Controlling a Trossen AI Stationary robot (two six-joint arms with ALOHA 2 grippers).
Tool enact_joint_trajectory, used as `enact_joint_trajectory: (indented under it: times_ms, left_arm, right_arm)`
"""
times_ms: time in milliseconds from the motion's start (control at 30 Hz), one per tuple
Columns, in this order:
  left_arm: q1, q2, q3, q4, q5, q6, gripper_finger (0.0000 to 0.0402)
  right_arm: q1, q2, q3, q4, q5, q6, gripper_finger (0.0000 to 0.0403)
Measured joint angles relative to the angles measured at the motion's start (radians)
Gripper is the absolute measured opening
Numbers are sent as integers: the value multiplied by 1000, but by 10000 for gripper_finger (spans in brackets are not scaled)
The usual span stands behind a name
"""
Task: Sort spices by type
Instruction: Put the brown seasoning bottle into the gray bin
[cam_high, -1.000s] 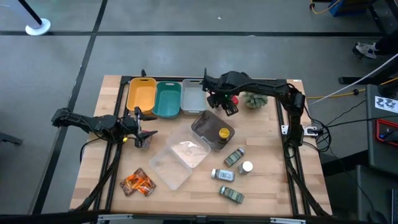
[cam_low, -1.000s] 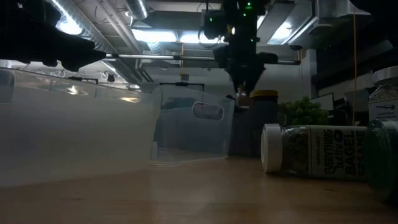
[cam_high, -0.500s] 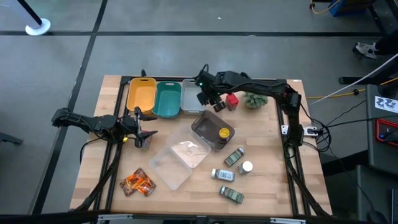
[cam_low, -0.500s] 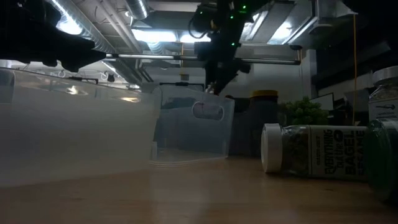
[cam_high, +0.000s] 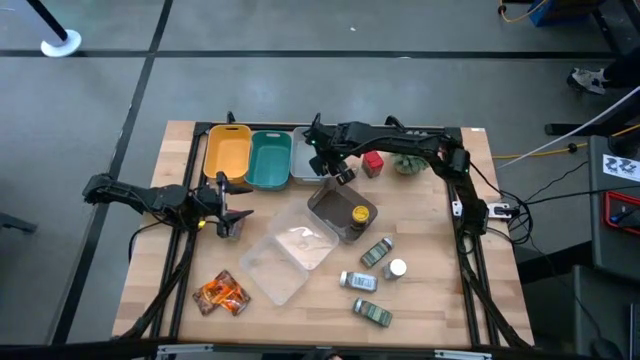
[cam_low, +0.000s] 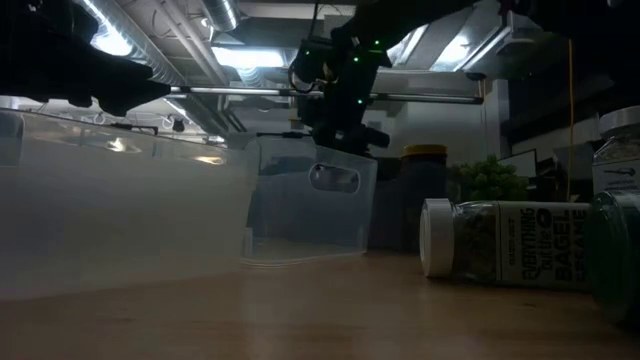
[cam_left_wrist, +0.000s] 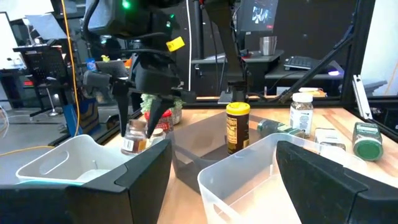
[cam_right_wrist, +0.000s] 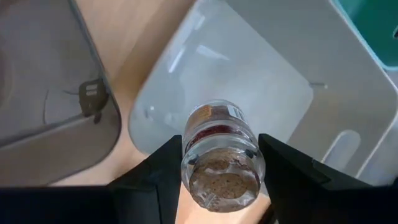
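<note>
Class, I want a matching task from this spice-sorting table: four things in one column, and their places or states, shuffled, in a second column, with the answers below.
Things
1. small brown jar
2. yellow-lidded jar
3. orange foil packets
4. bagel seasoning jar

Places or states
A. lying on its side on the bare table
B. held in the right claw above the grey bin
C. standing in the dark clear tray
D. piled at the table's front left corner

Pairs: 1-B, 2-C, 3-D, 4-A
</note>
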Motion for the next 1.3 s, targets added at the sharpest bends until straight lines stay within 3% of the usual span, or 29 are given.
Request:
enact_joint_trajectory:
  times_ms: [367,1300]
  left_arm:
    - [0,0,0,0,0,0,274]
    - [0,0,0,0,0,0,274]
  right_arm:
    - [-1,17,0,31,-112,0,186]
    - [0,67,0,82,-68,-1,210]
